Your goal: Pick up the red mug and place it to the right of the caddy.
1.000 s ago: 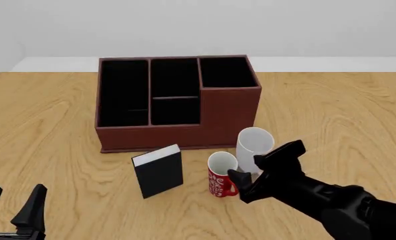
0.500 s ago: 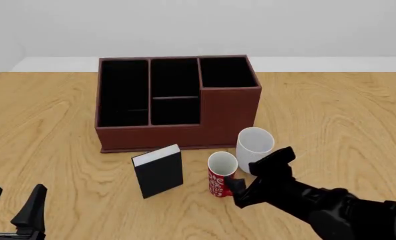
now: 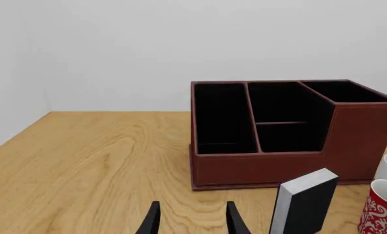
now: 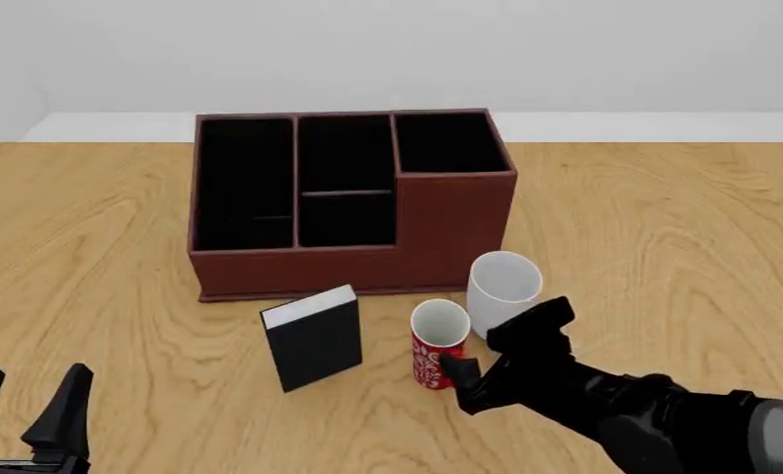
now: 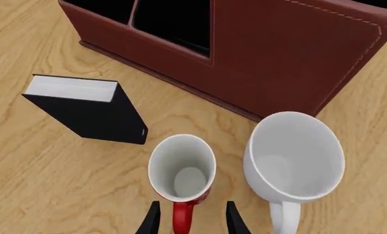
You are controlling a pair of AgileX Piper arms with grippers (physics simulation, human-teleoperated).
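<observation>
The right gripper (image 5: pixel 189 219) has its two black fingers apart with the red handle of the red mug (image 5: pixel 182 170) standing between them, and I can't see either finger actually pressing on it; in the front view the same gripper (image 4: pixel 477 367) sits low at the mug's near right side, its dark arm running off toward the bottom right corner. The red mug (image 4: pixel 437 345) stands upright on the wooden table (image 4: pixel 655 227), white inside, with white swirly markings on its red wall, its handle turned toward the gripper. Just beside it on the right, a little farther back, stands a larger plain white mug (image 4: pixel 502 286), also upright, with its own handle pointing toward the arm's side; from the right wrist camera this white mug (image 5: pixel 294 156) looks close to the red one, though I can't tell whether they touch. To the left of the red mug a small black book (image 4: pixel 313 338) with a white edge stands on end, slightly turned. Behind all three sits the caddy (image 4: pixel 352 202), a dark reddish-brown box with black-lined compartments and a taller section at its right end, so the red mug is in front of the caddy's right corner. Over at the bottom left, the left gripper (image 4: pixel 29 405) hovers above bare table with its fingers apart and nothing between them, well away from everything.
</observation>
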